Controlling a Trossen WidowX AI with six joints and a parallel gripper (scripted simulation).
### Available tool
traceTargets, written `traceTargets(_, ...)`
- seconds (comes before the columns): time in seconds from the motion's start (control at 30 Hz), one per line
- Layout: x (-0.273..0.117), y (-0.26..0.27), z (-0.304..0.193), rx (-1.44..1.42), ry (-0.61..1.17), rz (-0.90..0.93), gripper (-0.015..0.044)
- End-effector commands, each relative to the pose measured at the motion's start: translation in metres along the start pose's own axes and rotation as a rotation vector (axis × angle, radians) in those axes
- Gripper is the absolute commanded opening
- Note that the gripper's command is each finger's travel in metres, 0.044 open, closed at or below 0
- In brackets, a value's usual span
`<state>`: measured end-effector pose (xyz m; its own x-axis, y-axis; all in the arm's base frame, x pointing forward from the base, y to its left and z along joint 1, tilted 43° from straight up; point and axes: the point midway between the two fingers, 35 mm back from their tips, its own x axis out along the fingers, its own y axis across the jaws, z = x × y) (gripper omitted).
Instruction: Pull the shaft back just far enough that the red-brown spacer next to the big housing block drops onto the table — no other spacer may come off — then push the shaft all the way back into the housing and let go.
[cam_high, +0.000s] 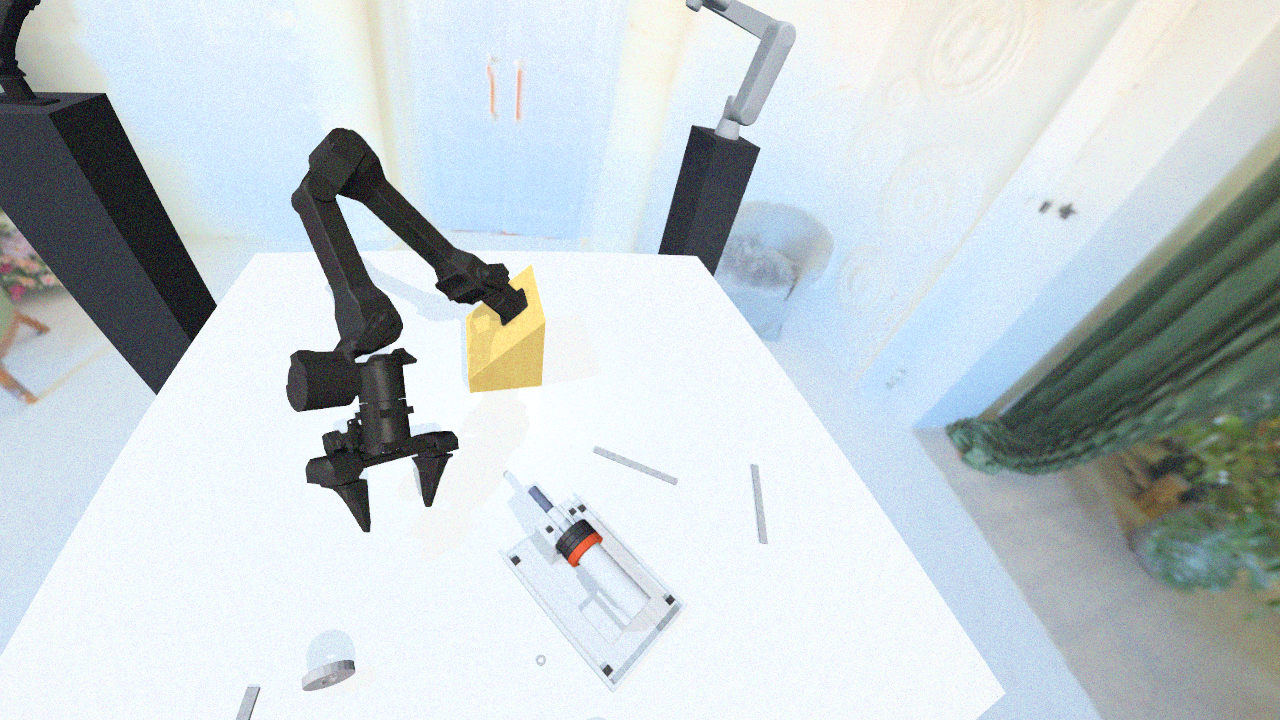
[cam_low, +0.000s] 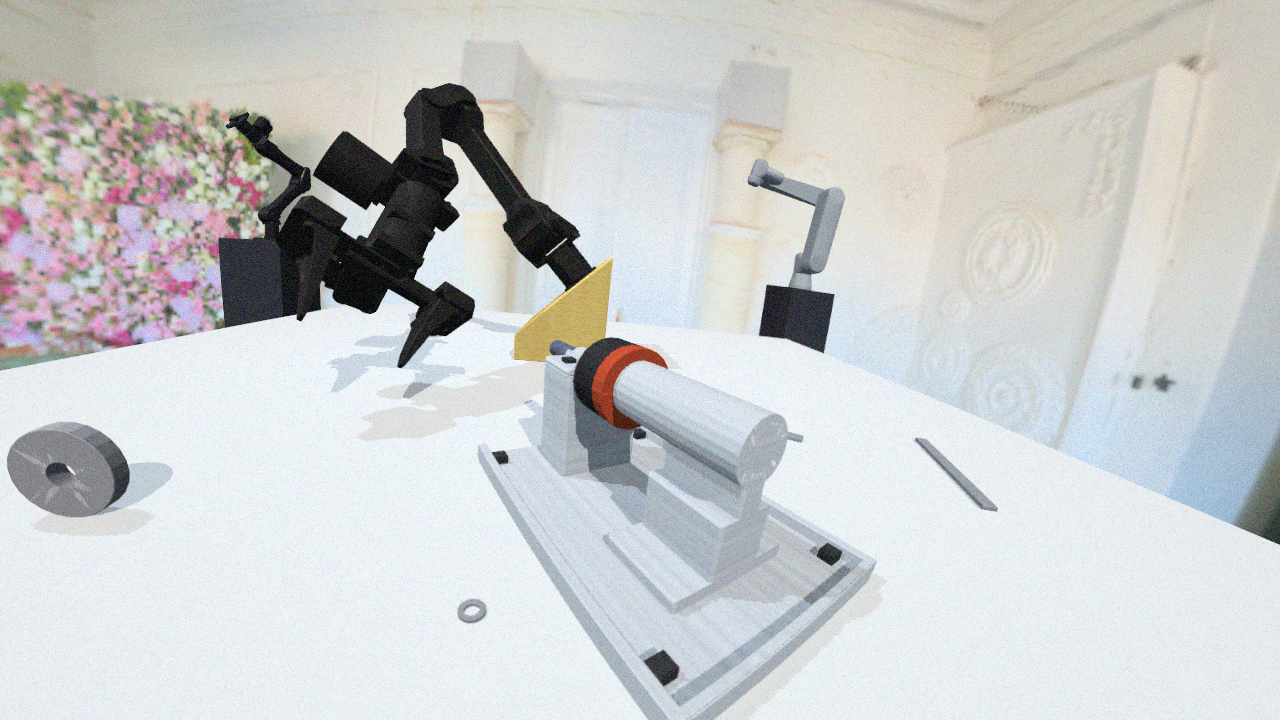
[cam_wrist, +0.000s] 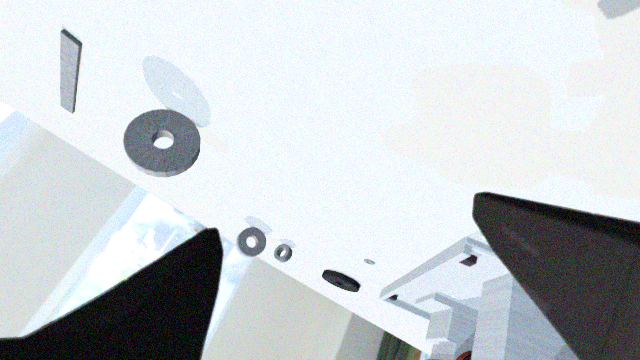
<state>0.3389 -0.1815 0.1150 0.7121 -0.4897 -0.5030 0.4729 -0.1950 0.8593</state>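
The shaft's blue-grey end sticks out of the small upright block at the fixture's back. The orange-red spacer is up on the shaft line, against the big pale cylindrical housing. Black spacers sit between it and the small block. All are on the pale base plate. My gripper is open and empty, above the table to the left of the shaft end, pointing down. Spacers hide the inner shaft.
A yellow wedge carries my arm's base behind the fixture. A thick grey disc stands at the left. Grey bars lie to the right, another at the front left. Several rings show in the wrist view.
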Motion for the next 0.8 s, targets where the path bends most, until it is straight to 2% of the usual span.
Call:
traceTargets(0.0, 0.0, -0.044, -0.061, 0.216, 0.075, -0.141, 0.044)
traceTargets(0.27, -0.021, -0.109, -0.128, 0.442, 0.097, -0.313, 0.044)
traceTargets(0.77, -0.021, -0.108, -0.128, 0.446, 0.096, -0.316, 0.044)
